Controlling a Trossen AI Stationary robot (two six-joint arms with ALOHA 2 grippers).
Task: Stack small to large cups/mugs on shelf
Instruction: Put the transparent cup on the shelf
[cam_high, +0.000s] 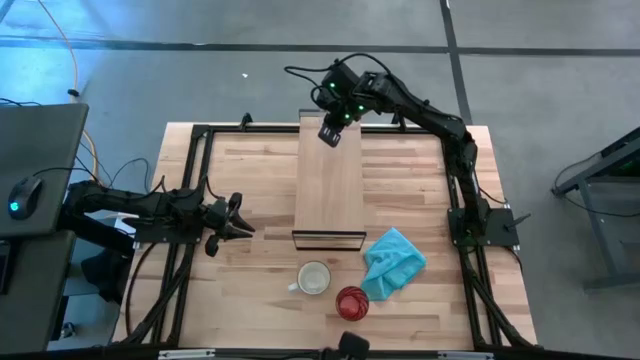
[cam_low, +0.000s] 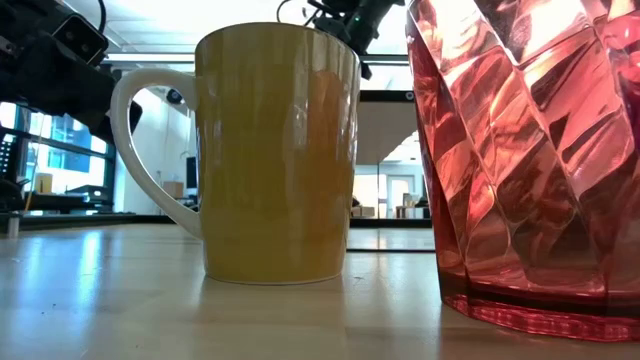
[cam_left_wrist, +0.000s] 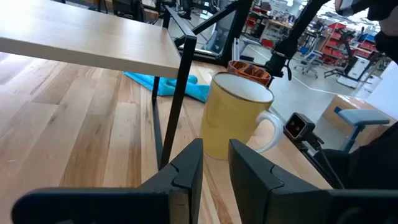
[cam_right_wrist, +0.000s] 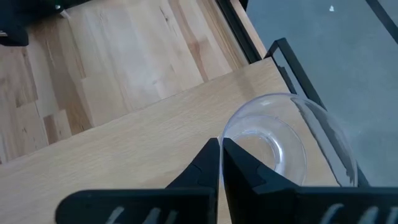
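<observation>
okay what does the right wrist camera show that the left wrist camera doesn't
Only the right wrist view shows the clear glass, pinched at its rim by the shut right claw, over the far end of the shelf.

Only the left wrist view shows the yellow mug, the red cup behind it, the teal cloth and the left claw, open, pointing at the mug.

Both show the shelf and the wooden tabletop.
</observation>
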